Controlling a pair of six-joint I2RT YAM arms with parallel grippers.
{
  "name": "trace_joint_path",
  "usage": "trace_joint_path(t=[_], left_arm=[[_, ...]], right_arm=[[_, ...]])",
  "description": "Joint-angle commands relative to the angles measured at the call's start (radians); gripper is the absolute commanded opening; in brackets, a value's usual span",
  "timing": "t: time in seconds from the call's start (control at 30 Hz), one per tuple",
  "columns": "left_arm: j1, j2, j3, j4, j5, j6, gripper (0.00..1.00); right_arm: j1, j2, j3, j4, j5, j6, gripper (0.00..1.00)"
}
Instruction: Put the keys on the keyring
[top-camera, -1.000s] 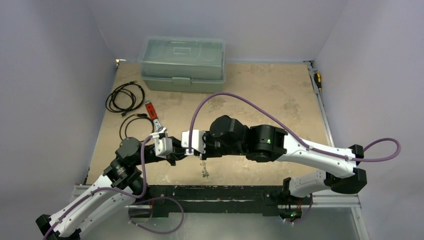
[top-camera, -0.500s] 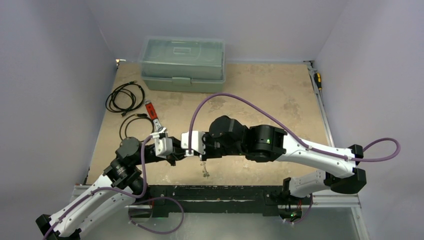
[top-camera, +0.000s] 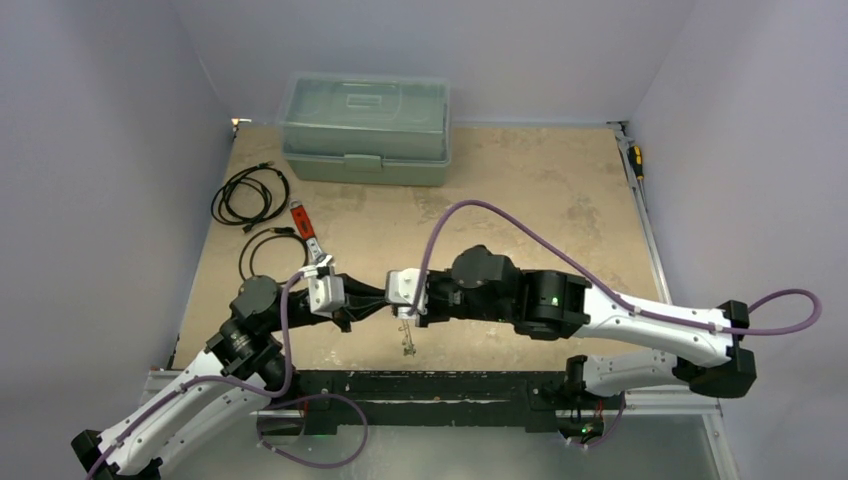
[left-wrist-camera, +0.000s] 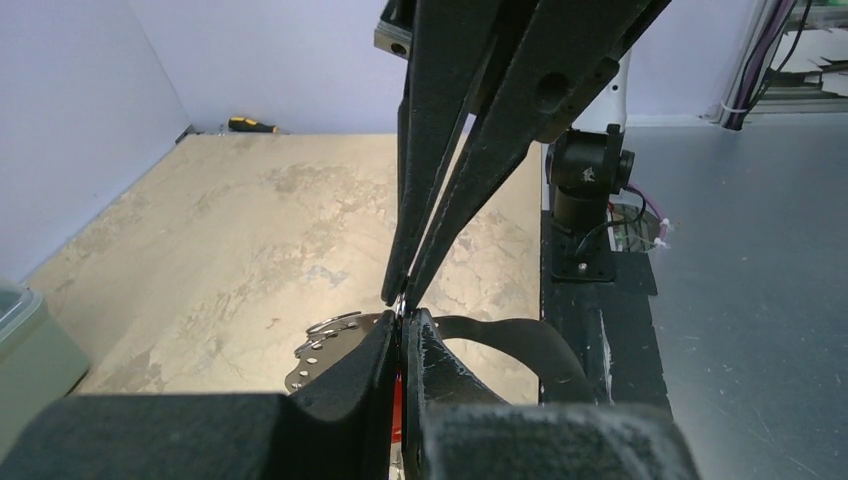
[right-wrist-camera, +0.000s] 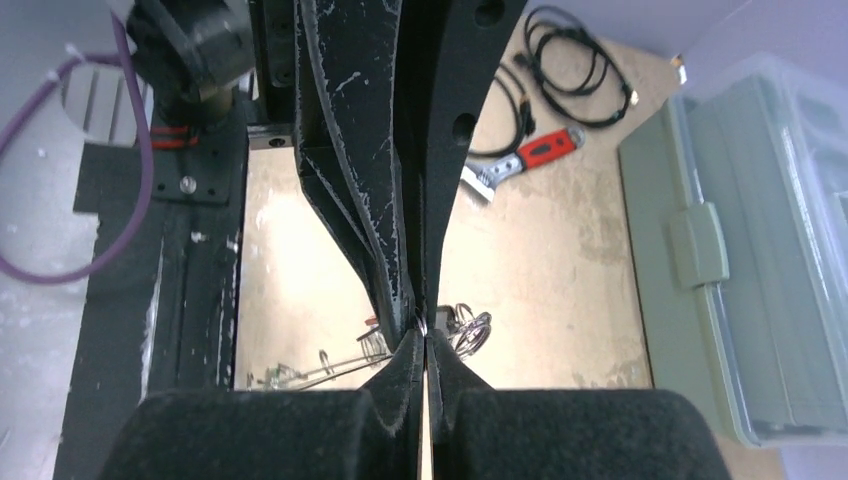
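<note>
Well above the table's near edge, my left gripper (top-camera: 368, 305) and right gripper (top-camera: 384, 302) meet tip to tip, both shut. A short glint of the keyring (right-wrist-camera: 424, 324) wire shows exactly where the tips touch, also visible as the keyring (left-wrist-camera: 401, 305) in the left wrist view. A bunch of keys (top-camera: 406, 342) dangles below the junction, with small coiled rings (right-wrist-camera: 472, 330) beside my right gripper (right-wrist-camera: 425, 340). A red sliver shows deep between the jaws of my left gripper (left-wrist-camera: 404, 322), and a silver perforated plate (left-wrist-camera: 320, 350) sits beside it. Most of the hoop is hidden.
A grey-green lidded toolbox (top-camera: 365, 125) stands at the back. Two coiled black cables (top-camera: 250, 195) and a red-handled wrench (top-camera: 305, 235) lie at the left. A yellow-handled screwdriver (top-camera: 636, 160) rests along the right wall. The black mounting rail (top-camera: 440, 385) runs below the grippers.
My right arm has turned its gripper a little, its fingertips staying at the left ones, and its jaws have shut. The left arm has stayed still.
</note>
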Motion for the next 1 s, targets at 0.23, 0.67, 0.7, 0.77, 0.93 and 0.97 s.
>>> trace_joint_path(t=[0.23, 0.67, 0.7, 0.77, 0.93, 0.97], left_arm=[[-0.005, -0.043, 0.047, 0.1, -0.005, -0.012, 0.07], [-0.004, -0.039, 0.046, 0.107, 0.019, -0.023, 0.13], [-0.004, -0.04, 0.046, 0.107, 0.019, -0.023, 0.13], [-0.005, -0.042, 0.045, 0.108, 0.018, -0.026, 0.13], [-0.004, -0.037, 0.044, 0.114, 0.02, -0.038, 0.17], [-0.004, -0.037, 0.044, 0.115, 0.021, -0.039, 0.17]], right_arm=[[-0.004, -0.231, -0.348, 0.646, -0.048, 0.129, 0.0], [-0.004, -0.271, -0.354, 0.658, -0.1, 0.142, 0.0], [-0.004, -0.278, -0.354, 0.657, -0.101, 0.142, 0.0], [-0.003, -0.287, -0.354, 0.655, -0.108, 0.143, 0.0], [-0.004, -0.285, -0.34, 0.631, -0.124, 0.135, 0.0], [-0.004, -0.282, -0.338, 0.628, -0.128, 0.134, 0.0]])
